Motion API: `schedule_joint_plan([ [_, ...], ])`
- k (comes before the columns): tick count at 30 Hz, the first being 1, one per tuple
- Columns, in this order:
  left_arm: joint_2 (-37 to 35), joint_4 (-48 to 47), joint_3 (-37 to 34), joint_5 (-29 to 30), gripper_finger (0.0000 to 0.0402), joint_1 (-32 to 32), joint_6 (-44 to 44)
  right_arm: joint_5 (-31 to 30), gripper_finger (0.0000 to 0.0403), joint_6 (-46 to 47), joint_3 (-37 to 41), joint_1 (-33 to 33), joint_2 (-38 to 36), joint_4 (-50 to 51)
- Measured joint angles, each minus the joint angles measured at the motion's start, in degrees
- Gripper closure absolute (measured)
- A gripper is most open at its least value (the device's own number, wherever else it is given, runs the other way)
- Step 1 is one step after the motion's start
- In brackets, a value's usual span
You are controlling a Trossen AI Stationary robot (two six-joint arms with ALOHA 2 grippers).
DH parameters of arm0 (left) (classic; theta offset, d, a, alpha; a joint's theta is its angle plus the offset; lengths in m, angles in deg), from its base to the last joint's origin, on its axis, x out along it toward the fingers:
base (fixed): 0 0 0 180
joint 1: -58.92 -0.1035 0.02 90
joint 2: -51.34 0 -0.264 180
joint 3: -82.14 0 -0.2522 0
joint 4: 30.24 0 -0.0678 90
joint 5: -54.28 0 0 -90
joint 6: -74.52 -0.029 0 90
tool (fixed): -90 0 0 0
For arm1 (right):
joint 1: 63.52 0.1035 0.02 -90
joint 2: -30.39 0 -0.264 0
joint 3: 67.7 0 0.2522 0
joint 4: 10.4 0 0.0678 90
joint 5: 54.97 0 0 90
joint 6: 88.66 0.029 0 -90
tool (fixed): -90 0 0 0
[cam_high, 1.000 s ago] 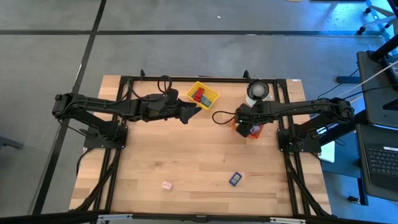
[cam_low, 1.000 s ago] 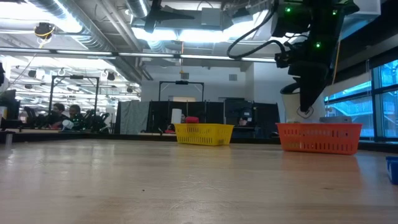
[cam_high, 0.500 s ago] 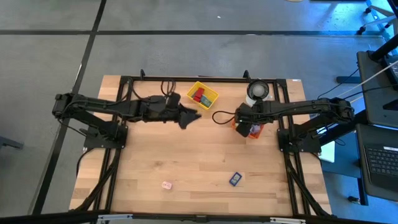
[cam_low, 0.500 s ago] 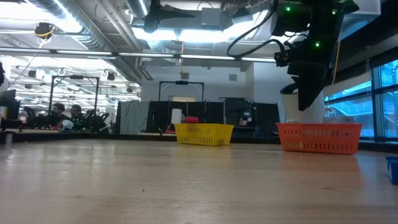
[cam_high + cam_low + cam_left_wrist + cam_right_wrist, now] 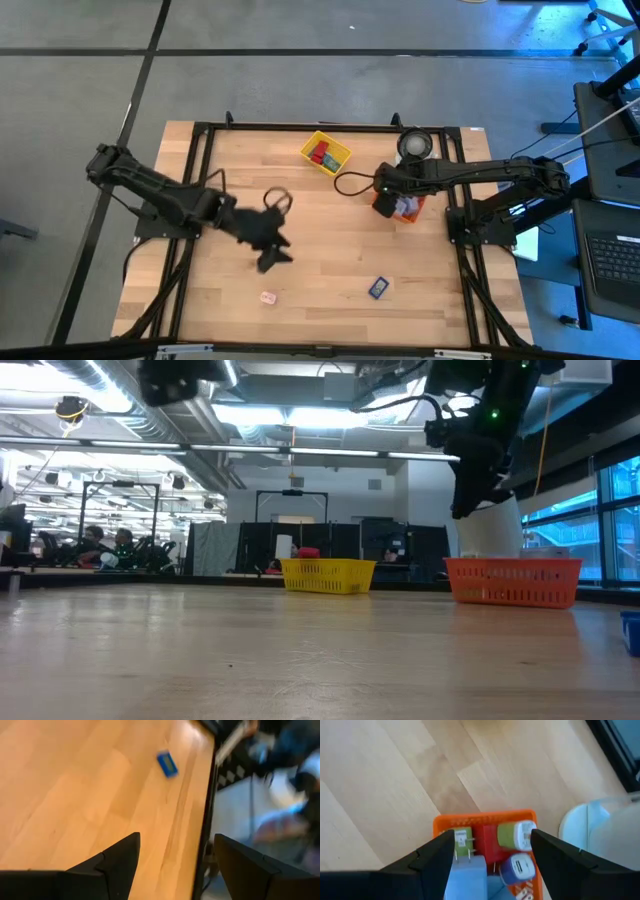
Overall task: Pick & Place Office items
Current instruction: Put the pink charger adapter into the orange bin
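Left gripper (image 5: pixel 275 256) swung down toward pink piece (image 5: pixel 267 297)

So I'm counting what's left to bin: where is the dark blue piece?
In the high view, the dark blue piece lies loose on the table's near right part, right of the pink piece and well clear of both bins.

dark jointed arms (image 5: pixel 160 190), looped black cables (image 5: pixel 277 201)

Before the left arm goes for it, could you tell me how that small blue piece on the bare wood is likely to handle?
The blue piece looks flat and blocky, so it probably won't roll. It is tiny beside the bins, so likely light and apt to skid on the smooth table if nudged. The left claw stands open, empty and near it.
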Motion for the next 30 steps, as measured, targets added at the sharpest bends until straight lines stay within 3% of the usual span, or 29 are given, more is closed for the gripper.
schedule_joint_plan([
  [8, 1.72, -1.85, 0.00, 7.38, 0.0151, 11.10, -10.39, 0.00, 0.0138, -4.07, 0.00, -0.02, 0.00, -4.90],
  [17, 11.12, 0.02, -0.02, 1.61, 0.0151, 15.20, -5.55, 0.51, 0.0138, -3.30, -0.02, -0.01, 0.00, -8.27],
  [30, 15.87, -2.56, -0.02, -0.10, 0.0151, 18.83, -28.06, 6.51, 0.0138, 13.31, -0.04, 0.57, 0.00, -18.12],
])
